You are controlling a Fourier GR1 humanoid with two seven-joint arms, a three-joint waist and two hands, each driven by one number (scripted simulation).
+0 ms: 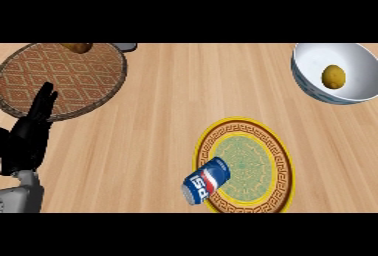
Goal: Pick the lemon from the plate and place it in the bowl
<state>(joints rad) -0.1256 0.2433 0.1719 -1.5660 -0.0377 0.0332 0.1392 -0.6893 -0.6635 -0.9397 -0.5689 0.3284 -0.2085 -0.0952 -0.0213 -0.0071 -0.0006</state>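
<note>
The yellow lemon (334,77) lies inside the white bowl (308,75) at the upper right. The yellow-rimmed patterned plate (251,150) sits at the lower middle with no lemon on it; a blue soda can (206,180) lies on its side across the plate's left rim. My left hand (28,135) stands at the far left edge with straight fingers pointing up, holding nothing. My right hand does not show.
A large round woven mat (63,77) lies at the upper left, with a brownish object (77,47) at its far edge and a grey thing (129,47) beside it. Wooden counter spreads between the mat, plate and bowl.
</note>
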